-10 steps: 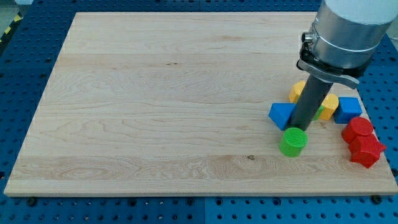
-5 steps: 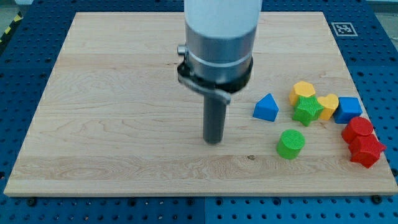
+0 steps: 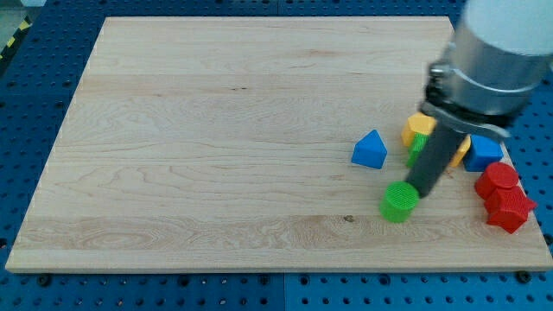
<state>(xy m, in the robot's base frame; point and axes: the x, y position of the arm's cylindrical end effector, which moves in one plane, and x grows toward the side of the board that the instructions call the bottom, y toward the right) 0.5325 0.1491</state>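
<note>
My tip (image 3: pixel 422 191) rests on the wooden board (image 3: pixel 216 130) at the view's lower right, touching the upper right side of the green cylinder (image 3: pixel 398 202). The rod rises in front of the green star block (image 3: pixel 417 149), hiding most of it. A blue triangular block (image 3: pixel 371 149) lies to the left of the tip. Behind the rod sit a yellow block (image 3: pixel 419 125) and a second yellow block (image 3: pixel 461 149), partly covered.
A blue cube (image 3: pixel 485 153) stands right of the rod. Two red blocks (image 3: pixel 498 179) (image 3: pixel 509 210) sit near the board's right edge. Blue perforated table surrounds the board.
The tip swung from the board's middle back to the right and now touches the green cylinder, which has shifted slightly left and down. The blue triangle stays where it was pushed earlier.
</note>
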